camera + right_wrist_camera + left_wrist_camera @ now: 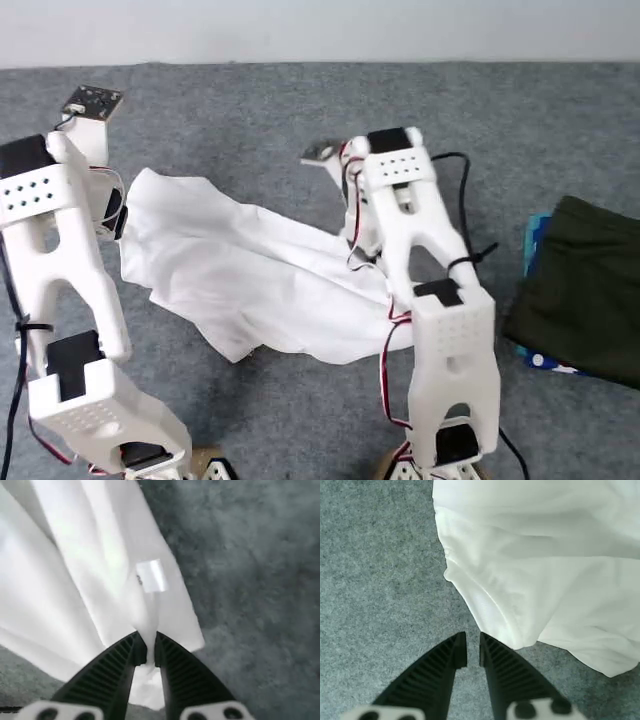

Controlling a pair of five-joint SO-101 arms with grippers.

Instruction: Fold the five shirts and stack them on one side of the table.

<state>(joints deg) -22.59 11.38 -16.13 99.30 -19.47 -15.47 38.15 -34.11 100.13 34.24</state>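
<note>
A white shirt lies crumpled and spread out on the grey table, between the two arms. My right gripper is shut on a pinch of its fabric close to the small white label; in the high view this gripper sits at the shirt's right side. My left gripper is shut with nothing in it, just off the shirt's rounded edge, over bare table. From above, it is at the shirt's left edge. A folded dark green shirt lies at the right on a blue patterned one.
The grey carpet-like table surface is open behind the arms and in front of the white shirt. The stack of folded shirts takes up the right edge. Cables hang along the right arm.
</note>
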